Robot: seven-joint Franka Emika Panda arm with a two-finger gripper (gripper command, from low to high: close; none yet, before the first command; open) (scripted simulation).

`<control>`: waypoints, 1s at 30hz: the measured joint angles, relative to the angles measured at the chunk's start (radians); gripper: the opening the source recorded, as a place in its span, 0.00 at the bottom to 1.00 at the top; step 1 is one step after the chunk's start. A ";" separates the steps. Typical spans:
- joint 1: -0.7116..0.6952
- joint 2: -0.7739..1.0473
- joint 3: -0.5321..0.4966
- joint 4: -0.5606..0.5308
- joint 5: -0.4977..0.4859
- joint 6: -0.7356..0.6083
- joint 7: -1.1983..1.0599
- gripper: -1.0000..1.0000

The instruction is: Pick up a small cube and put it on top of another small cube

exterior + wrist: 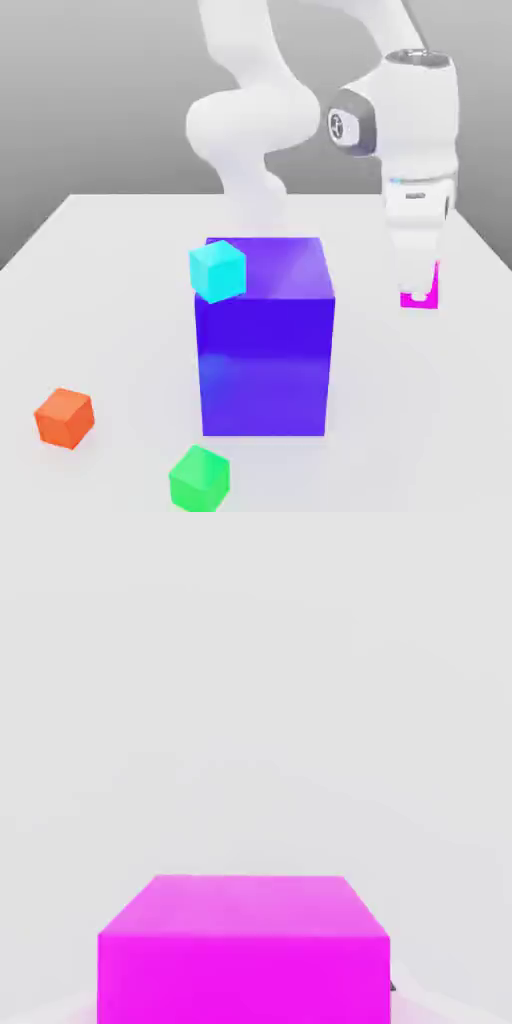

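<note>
While the gripper (420,285) is clamped on the pink cube (421,296), with the cube sitting right between its fingers, I'd say the pickup step is basically done. Next comes the carry: the green cube (199,479) is well away from the gripper, past the big blue block (266,345), so it'll need clearance.

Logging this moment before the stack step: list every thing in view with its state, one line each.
gripper: shut on the magenta cube, pointing down.
magenta cube: held between the fingers.
green cube: on the table, nothing on it.
cyan cube: at the big blue-purple block's upper corner.
big blue-purple block: upright on the table.
orange cube: on the table, apart.
</note>
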 joint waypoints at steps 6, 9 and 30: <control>-0.067 -0.120 -0.029 0.040 -0.008 -0.090 0.037 0.00; -0.100 -0.176 -0.035 0.059 -0.015 -0.129 0.059 0.00; -0.300 -0.376 0.064 0.170 -0.089 -0.261 0.243 0.00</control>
